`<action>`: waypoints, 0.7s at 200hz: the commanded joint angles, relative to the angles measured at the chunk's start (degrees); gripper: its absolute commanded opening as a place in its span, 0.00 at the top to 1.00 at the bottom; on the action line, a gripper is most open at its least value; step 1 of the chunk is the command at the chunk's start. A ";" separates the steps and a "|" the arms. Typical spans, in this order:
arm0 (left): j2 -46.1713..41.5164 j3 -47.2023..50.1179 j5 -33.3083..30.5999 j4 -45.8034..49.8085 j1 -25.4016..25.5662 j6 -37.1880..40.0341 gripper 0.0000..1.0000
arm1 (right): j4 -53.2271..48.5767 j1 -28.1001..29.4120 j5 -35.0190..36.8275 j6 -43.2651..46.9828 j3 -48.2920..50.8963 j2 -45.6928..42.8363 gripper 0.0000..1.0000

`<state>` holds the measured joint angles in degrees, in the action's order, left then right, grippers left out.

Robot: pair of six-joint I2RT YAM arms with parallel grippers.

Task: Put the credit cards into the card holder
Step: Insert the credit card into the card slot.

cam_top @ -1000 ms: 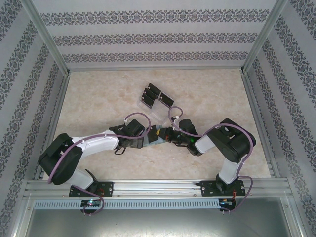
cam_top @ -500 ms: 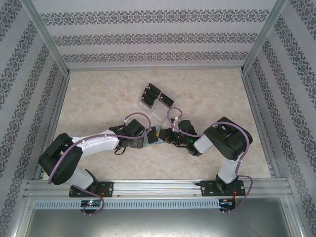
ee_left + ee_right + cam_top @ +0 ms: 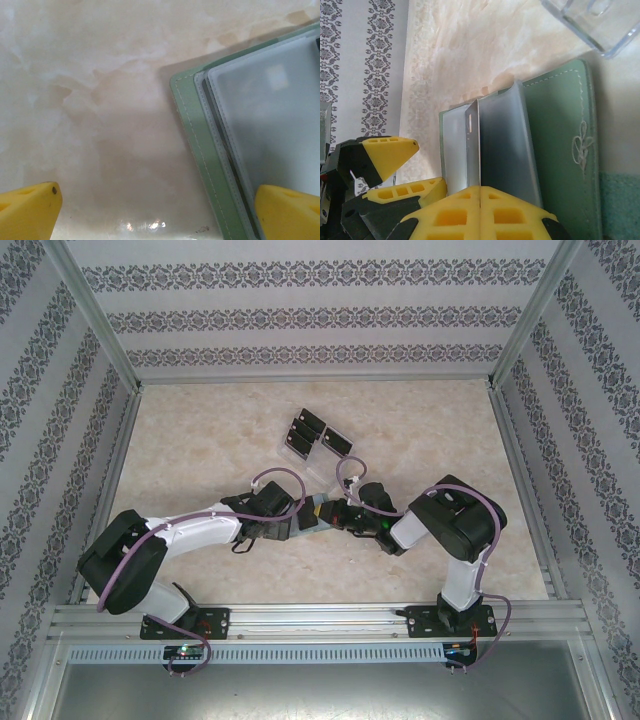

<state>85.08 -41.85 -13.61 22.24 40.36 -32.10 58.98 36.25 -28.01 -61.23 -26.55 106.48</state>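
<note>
1. Change over the last second: the right arm has leaned in toward the left arm, carrying the right end effector a little further over the card holder. The left arm, the card holder and the cards in the tray have not shifted
2. Right end effector: fingers pressed together. The clear sleeve leaves stand up straight ahead of its tips, and one thin edge runs down to the seam between the fingers. Cannot tell whether that edge is a card or a leaf, or whether it is pinched at all
3. Left end effector: fingers wide apart, nothing held. One finger sits over the corner of the sleeves, the other over bare desk. It is probably pressing the holder down, but contact is not certain
4. Card holder: lies open on the desk between the two end effectors, green cover flat, just ahead of the right one and under the left one
5. Credit cards: several lie in the clear tray, beyond both end effectors. The tray's near corner is just past the holder
6. Reading: the small inward creep suggests work at a sleeve mouth, so an insertion is under way. With cards left in the tray, most of the task remains
</note>
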 commanded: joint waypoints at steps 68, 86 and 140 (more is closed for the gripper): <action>0.40 0.96 -0.91 0.61 -0.46 0.34 0.00 | -3.75 -1.25 -2.40 4.30 -2.59 1.06 1.00; 0.36 0.91 -0.81 0.70 -0.46 0.36 0.00 | -4.63 -1.18 -2.74 5.04 -2.89 1.43 1.00; 0.29 0.63 -0.76 0.74 -0.46 0.37 0.00 | -4.75 -0.38 -3.46 4.79 -3.67 2.51 1.00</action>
<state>85.10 -41.85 -13.61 22.24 40.38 -32.10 55.00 35.40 -30.35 -58.13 -29.28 107.92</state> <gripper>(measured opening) 0.999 0.053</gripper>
